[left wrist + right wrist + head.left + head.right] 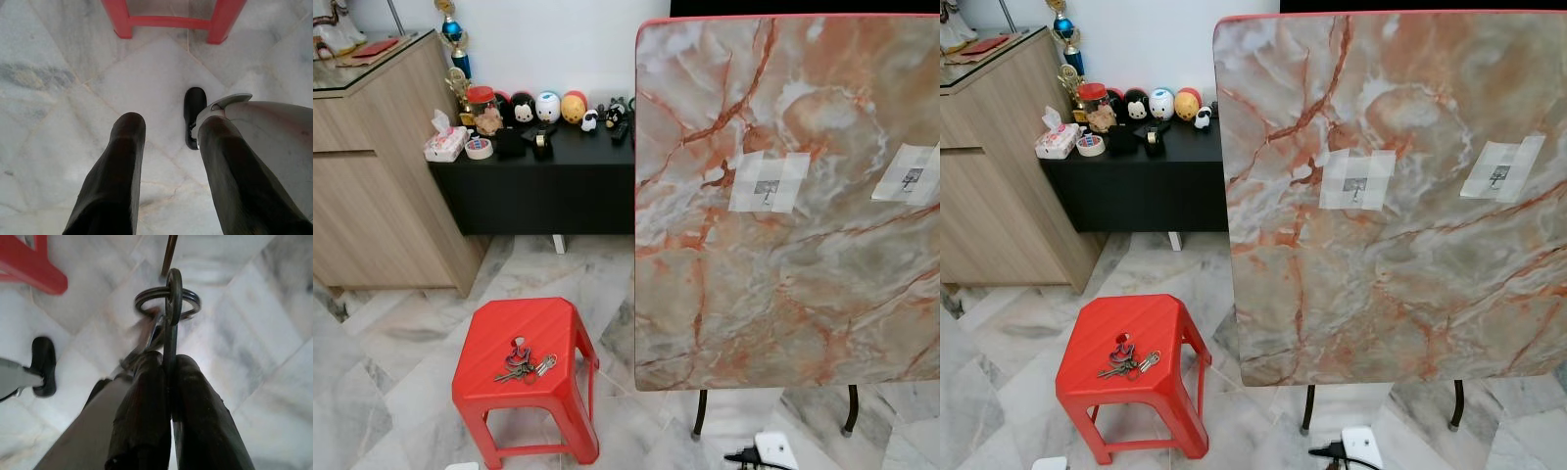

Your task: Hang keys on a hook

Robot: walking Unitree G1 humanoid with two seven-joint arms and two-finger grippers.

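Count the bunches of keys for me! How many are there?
2. One bunch of keys lies on top of the red stool. The other bunch, on key rings, is pinched in the right tool, hanging above the floor.

- A red plastic stool [524, 367] stands on the marble-tiled floor [382, 372].
- A folding table [793, 196] with a marble-patterned top stands tipped upright to the right of the stool, resting on its black legs.
- Two patches of white tape [769, 182] are stuck to the tabletop.
- A low black cabinet [543, 181] against the wall holds a row of round cartoon figurines [548, 106], a tissue pack [444, 142] and a roll of tape [479, 148].
- A wooden cabinet [372, 166] stands to its left.
- A white part of the right arm is above the floor near the table legs.
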